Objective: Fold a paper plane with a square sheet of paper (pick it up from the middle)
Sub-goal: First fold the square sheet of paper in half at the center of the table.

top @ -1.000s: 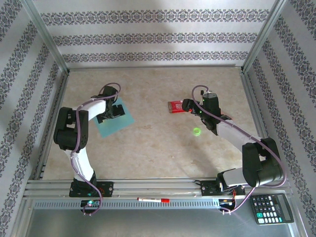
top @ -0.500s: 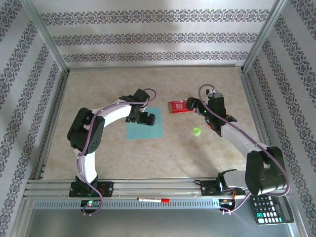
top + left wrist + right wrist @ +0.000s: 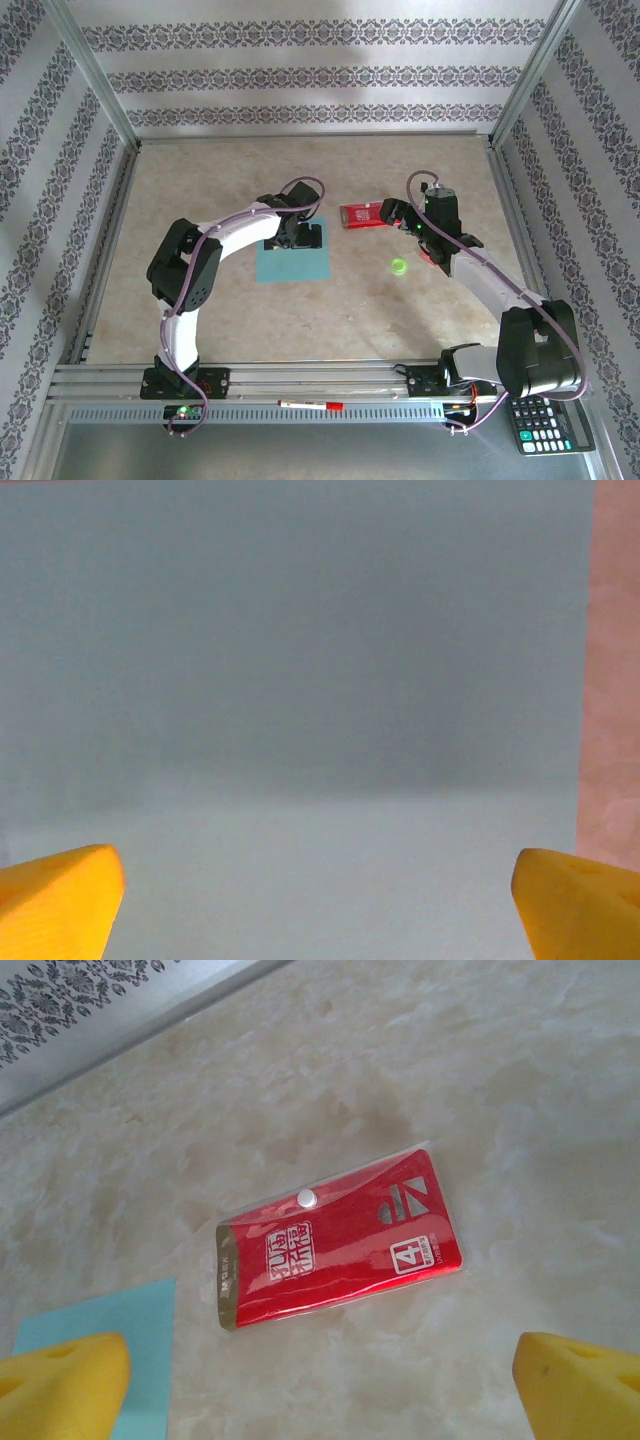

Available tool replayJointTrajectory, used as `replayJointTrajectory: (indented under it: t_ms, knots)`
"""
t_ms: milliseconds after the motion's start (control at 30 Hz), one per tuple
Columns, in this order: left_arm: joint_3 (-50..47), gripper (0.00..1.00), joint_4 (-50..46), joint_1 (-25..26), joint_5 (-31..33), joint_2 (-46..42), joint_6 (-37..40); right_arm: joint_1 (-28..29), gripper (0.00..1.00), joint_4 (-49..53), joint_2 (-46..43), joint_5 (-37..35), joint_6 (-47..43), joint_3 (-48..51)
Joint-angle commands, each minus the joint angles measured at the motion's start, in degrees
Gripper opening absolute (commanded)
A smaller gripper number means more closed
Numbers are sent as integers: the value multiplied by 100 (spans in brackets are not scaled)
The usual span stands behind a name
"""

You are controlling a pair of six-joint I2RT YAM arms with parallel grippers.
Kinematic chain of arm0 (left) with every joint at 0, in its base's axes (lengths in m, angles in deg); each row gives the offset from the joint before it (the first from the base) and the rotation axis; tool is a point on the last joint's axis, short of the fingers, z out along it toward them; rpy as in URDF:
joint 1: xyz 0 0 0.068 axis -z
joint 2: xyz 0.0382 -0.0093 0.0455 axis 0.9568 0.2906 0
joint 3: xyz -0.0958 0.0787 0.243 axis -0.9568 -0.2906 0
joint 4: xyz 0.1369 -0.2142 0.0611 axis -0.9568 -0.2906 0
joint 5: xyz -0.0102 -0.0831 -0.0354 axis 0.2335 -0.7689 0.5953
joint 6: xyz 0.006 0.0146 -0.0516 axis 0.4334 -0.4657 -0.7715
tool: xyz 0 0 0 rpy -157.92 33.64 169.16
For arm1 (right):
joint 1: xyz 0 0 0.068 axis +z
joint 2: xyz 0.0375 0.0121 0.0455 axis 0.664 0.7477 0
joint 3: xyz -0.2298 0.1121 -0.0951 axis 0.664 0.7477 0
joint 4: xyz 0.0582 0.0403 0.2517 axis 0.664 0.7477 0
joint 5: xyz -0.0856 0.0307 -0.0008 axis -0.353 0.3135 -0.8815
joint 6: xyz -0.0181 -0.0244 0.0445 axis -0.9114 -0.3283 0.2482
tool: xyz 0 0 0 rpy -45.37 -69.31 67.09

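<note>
The square sheet of paper (image 3: 293, 264) lies flat and uncreased on the marble-look table, left of centre. My left gripper (image 3: 301, 233) stands open over its middle. In the left wrist view the light-blue sheet (image 3: 300, 680) fills nearly everything, and the yellow fingertips (image 3: 60, 905) sit wide apart low over it, with nothing between them. My right gripper (image 3: 396, 213) is open just right of a red packet (image 3: 362, 215). The right wrist view has the packet (image 3: 340, 1250) ahead of the open gripper (image 3: 320, 1390), with a corner of the sheet (image 3: 135, 1315) at lower left. The paper plane is out of view.
A small green ring (image 3: 399, 265) lies on the table near the right arm. A red pen (image 3: 310, 405) rests on the front rail and a calculator (image 3: 550, 423) sits at the bottom right. Metal frame posts and patterned walls enclose the table.
The left arm swung right, and the sheet slid from the left side toward the middle and turned square to the table. The right gripper shifted slightly right of the packet.
</note>
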Motion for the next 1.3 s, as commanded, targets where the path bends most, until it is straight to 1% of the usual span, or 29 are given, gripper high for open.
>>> replayJointTrajectory:
  t_ms: [0, 300, 433, 567, 767, 1033, 1267]
  knots:
    - [218, 100, -490, 41, 326, 176, -230, -84, 98, 13, 24, 125, -32, -77]
    - [407, 100, -685, 115, 518, 425, -198, -169, 98, -62, -30, 173, 12, 63]
    - [434, 100, -651, 115, 398, 530, -178, -172, 98, -66, 4, 212, 27, 55]
    - [418, 100, -649, 115, 450, 606, -141, -177, 98, -65, -19, 190, 23, 73]
    - [306, 99, -520, 115, 181, 715, -170, -174, 98, -64, -8, 200, 39, 73]
    - [123, 97, -457, 133, 171, 647, -218, -174, 98, -62, 23, 200, 48, 58]
    - [55, 92, -425, 133, 153, 589, -232, -178, 98, -28, -17, 93, 56, 64]
